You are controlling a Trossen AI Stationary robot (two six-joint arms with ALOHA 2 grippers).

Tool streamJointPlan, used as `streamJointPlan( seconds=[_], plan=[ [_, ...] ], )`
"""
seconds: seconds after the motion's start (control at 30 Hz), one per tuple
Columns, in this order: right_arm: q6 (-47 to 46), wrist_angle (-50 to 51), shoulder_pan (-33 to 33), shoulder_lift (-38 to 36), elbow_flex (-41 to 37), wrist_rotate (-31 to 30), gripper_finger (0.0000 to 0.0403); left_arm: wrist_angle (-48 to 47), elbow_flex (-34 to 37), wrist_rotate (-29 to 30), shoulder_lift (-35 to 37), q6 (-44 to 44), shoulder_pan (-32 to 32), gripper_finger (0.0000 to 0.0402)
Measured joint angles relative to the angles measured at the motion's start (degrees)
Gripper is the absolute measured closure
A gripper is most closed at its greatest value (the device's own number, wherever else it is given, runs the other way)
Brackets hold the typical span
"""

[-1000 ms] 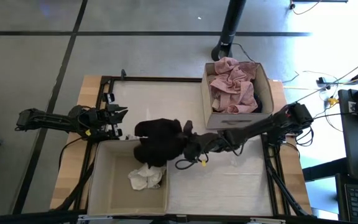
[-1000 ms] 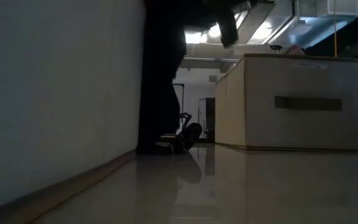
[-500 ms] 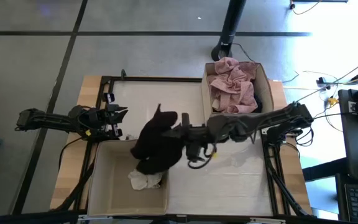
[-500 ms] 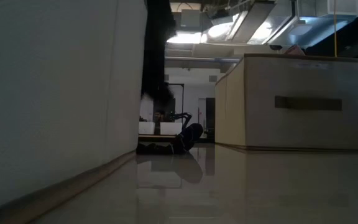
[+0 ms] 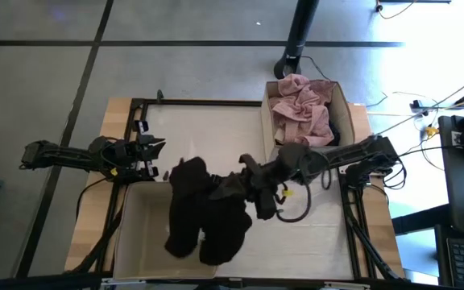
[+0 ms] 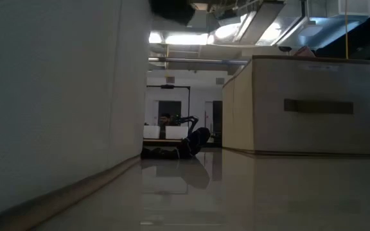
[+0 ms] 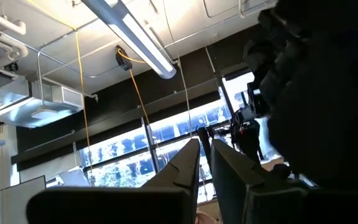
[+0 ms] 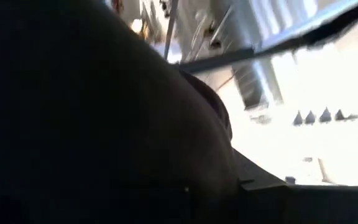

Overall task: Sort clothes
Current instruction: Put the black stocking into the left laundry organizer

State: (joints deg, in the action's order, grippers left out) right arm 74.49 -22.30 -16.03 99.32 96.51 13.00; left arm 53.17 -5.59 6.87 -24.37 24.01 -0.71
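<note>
Room: grey floor with dark seams lies around the desk [image 5: 240, 121]; the low view looks across its glossy top to ceiling lights and a far room.
Left arm: waits at the desk's left edge, stretched along the far side of the left box.
Left tool [image 5: 153, 155]: idle, holding nothing; in the left wrist view its two fingers [image 7: 188, 163] stand close together with a narrow gap between them, pointing up at the ceiling lights.
Left box [image 5: 127, 234]: beige, at the near left of the desk; the black garment covers about the right half of its opening from above, so what lies inside cannot be told.
Black garment [image 5: 204, 217]: hangs spread over the left box and its right wall, lifted clear of the desk; whether its lowest part touches the box cannot be told.
Right tool [image 5: 244, 187]: reaches in from the right arm and meets the garment's upper right part; the right wrist view is almost wholly dark fabric, and it is shut on the cloth.
Right box [image 5: 345, 113]: beige, at the far right, filled with the pink garment [image 5: 300, 109].
Progress: pink looks sorted; the black one appears to be mid-delivery to the left box, not yet let go. No other clothes show on the bare desk, so this may be a late step.
</note>
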Motion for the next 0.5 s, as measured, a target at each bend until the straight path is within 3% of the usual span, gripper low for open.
streamJointPlan(
  seconds=[0.13, 0.5],
  plan=[
    [0.8, -2.5, 0.0, 4.5, 4.1, 2.2, 0.0378, 0.0, 0.0, 0.0, 0.0, -0.1, 0.0, 0.037],
    [0.3, 15.9, 0.4, 17.5, 23.7, 3.5, 0.0378, -0.3, 0.0, 0.0, 0.0, -0.2, 0.0, 0.037]
  ],
)
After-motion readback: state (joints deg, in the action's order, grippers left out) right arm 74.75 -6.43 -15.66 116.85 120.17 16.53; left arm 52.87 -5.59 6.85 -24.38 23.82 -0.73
